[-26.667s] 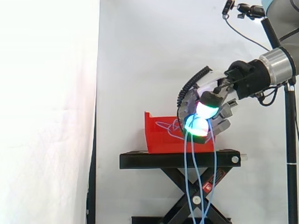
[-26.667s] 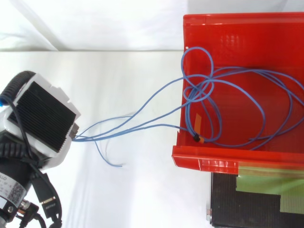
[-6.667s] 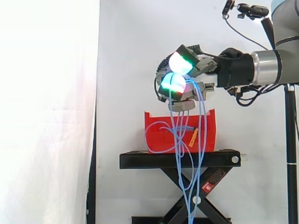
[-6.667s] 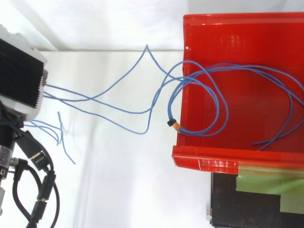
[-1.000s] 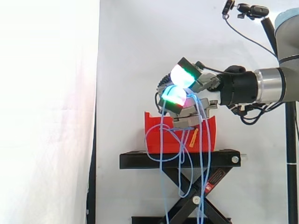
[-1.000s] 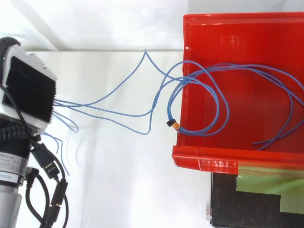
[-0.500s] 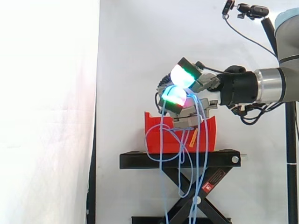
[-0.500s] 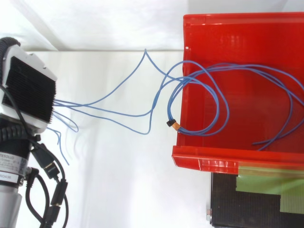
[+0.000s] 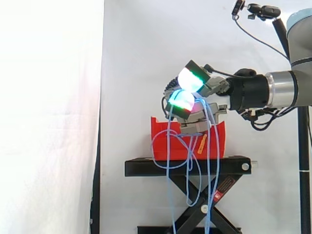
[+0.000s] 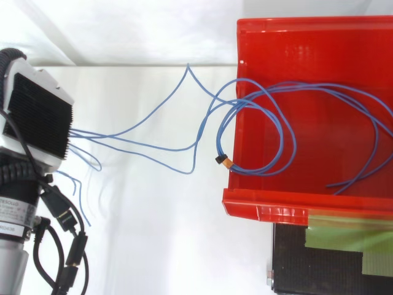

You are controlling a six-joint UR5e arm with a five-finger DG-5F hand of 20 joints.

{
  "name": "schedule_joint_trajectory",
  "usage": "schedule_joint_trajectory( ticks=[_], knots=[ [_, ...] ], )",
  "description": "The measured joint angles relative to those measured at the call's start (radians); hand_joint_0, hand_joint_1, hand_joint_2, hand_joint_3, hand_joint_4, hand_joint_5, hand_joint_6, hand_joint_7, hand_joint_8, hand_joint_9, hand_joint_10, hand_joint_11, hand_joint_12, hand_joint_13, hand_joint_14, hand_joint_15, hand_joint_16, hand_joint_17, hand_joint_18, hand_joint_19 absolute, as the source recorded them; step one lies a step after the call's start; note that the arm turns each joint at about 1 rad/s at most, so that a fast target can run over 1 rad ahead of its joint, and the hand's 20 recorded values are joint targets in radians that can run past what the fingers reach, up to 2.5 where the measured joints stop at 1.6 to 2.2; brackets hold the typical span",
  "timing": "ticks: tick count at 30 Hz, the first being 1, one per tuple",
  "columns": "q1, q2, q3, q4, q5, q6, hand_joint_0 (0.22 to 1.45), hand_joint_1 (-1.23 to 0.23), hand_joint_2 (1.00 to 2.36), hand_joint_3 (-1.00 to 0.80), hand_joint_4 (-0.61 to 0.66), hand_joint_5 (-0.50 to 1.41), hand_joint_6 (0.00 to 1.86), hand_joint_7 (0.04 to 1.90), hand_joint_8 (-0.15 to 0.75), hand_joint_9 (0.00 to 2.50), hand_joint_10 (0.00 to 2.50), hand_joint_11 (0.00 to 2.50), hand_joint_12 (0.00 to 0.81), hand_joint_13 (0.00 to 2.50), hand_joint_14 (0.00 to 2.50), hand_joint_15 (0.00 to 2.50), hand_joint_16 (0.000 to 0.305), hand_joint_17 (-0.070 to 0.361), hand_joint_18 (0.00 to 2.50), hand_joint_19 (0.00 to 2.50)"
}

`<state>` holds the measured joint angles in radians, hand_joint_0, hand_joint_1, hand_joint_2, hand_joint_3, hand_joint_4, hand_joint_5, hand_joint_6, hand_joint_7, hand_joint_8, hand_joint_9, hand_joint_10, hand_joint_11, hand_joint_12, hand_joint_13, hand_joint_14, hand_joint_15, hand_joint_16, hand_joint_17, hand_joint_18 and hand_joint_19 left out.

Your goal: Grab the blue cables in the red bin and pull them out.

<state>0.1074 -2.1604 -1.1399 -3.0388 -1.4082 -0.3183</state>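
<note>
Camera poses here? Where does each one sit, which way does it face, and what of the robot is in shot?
Side view: beside the work at about bin height, looking level across the red bin on its black stand; the arm enters from the right, hand in front of the bin, curled on the blue cables.
Top view: overhead, looking down into the bin; hand and arm at the left edge.
Shared: hand, bin and the cables running between them.
</note>
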Motion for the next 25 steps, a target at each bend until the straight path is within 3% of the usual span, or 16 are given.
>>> schedule_joint_trajectory(
  ticks=[25],
  knots=[
    [0.0,0.0,0.0,0.0,0.0,0.0,0.99,-1.03,1.0,-0.92,0.08,0.83,0.99,0.47,0.199,1.53,0.03,1.32,0.277,1.19,2.5,0.71,0.035,0.079,1.31,2.05]
  ],
)
